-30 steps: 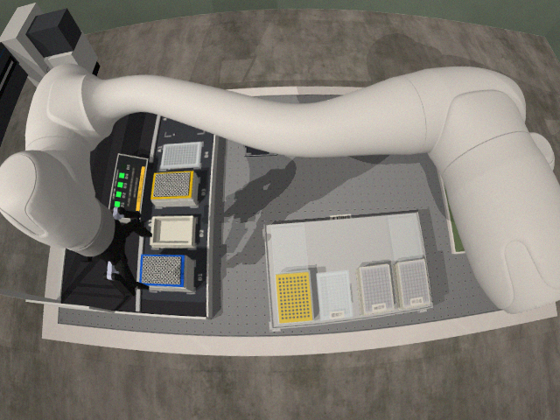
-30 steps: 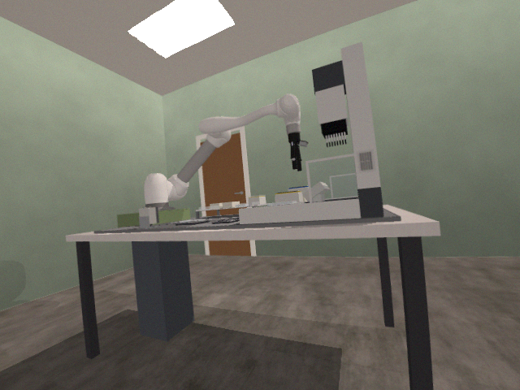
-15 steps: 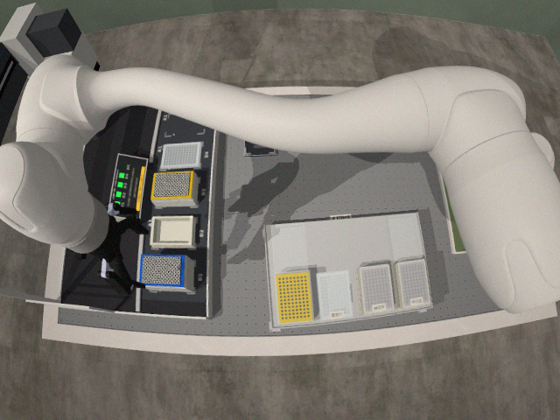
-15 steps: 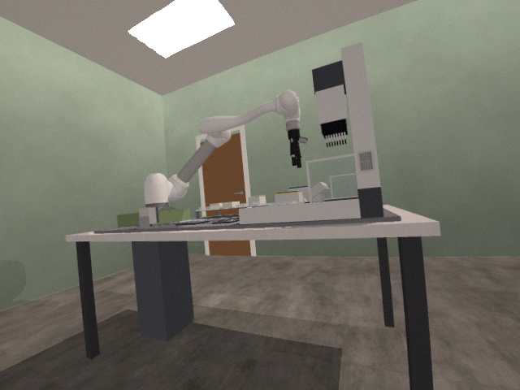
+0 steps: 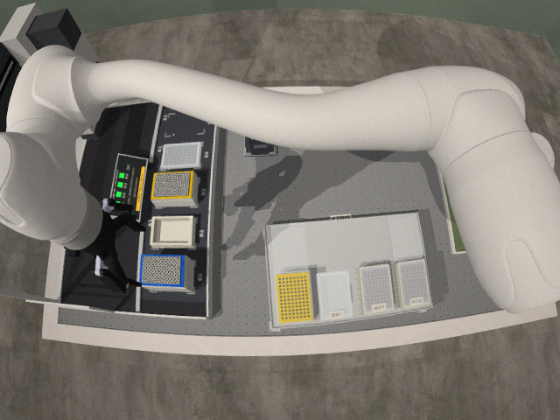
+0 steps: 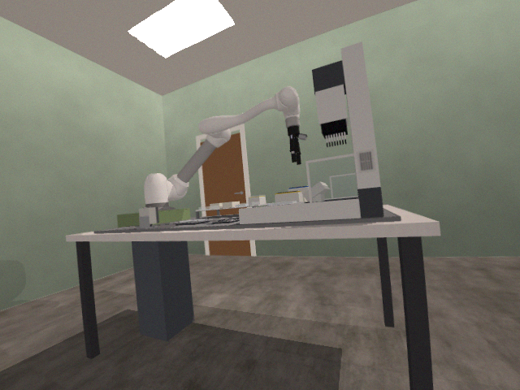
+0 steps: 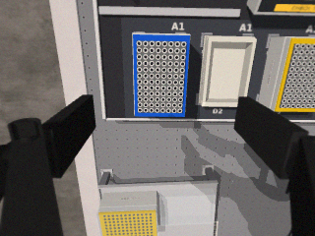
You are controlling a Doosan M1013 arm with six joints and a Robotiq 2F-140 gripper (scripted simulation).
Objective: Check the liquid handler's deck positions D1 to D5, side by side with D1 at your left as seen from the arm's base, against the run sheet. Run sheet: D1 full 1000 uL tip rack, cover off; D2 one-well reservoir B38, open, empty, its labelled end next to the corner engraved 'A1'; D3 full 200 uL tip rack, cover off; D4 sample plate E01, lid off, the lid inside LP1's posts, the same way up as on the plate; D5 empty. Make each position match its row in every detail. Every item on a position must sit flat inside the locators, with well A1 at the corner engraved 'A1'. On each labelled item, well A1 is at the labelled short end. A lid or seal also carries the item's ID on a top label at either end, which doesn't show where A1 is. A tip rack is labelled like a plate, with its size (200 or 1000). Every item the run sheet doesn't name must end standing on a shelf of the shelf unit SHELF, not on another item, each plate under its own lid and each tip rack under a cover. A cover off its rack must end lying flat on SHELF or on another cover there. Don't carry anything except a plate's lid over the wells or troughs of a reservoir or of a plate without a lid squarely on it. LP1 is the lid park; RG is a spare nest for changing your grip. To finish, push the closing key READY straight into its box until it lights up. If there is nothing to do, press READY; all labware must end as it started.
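The arm has a smooth, off-white shell with a soft satin sheen, while the tool is matt black, plastic-looking, with flat, plain fingers. The table has a smooth pale top, and on it lies a dull grey plate dotted with rows of small holes. The reservoir looks like cream matt plastic, and the floor is a rough, mottled grey-brown.

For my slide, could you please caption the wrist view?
Open gripper hovering above blue-rimmed tip rack and empty reservoir.
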